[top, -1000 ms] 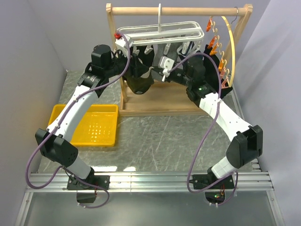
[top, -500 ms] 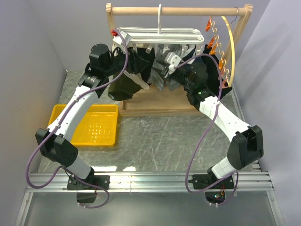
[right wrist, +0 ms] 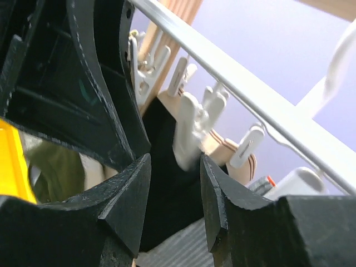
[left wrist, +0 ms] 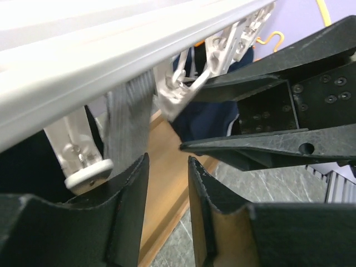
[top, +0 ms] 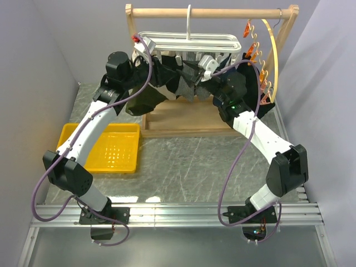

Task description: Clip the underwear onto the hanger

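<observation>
The white grid hanger (top: 189, 41) hangs by its hook from the wooden rail, its clips dangling. The olive underwear (top: 143, 100) droops below the hanger's left end, under my left wrist; what holds its top is hidden. In the right wrist view the underwear (right wrist: 53, 172) shows low on the left. My left gripper (top: 169, 75) (left wrist: 167, 161) is open with a narrow gap and nothing in it, just under the hanger frame (left wrist: 111, 50). My right gripper (top: 201, 71) (right wrist: 175, 158) faces it, open, with a white clip (right wrist: 186, 133) just beyond its fingertips.
A grey striped garment (left wrist: 128, 117), a navy one (left wrist: 208, 117) and a black one (right wrist: 167, 194) hang from the hanger. The wooden rack (top: 211, 12) carries it. A curved hoop with orange clips (top: 261, 61) hangs at the right. A yellow tray (top: 111, 147) lies at the left.
Both grippers rose to the hanger's underside. The right gripper went from shut to open, and the left jaws narrowed. The underwear shifted left and hangs more bunched.
</observation>
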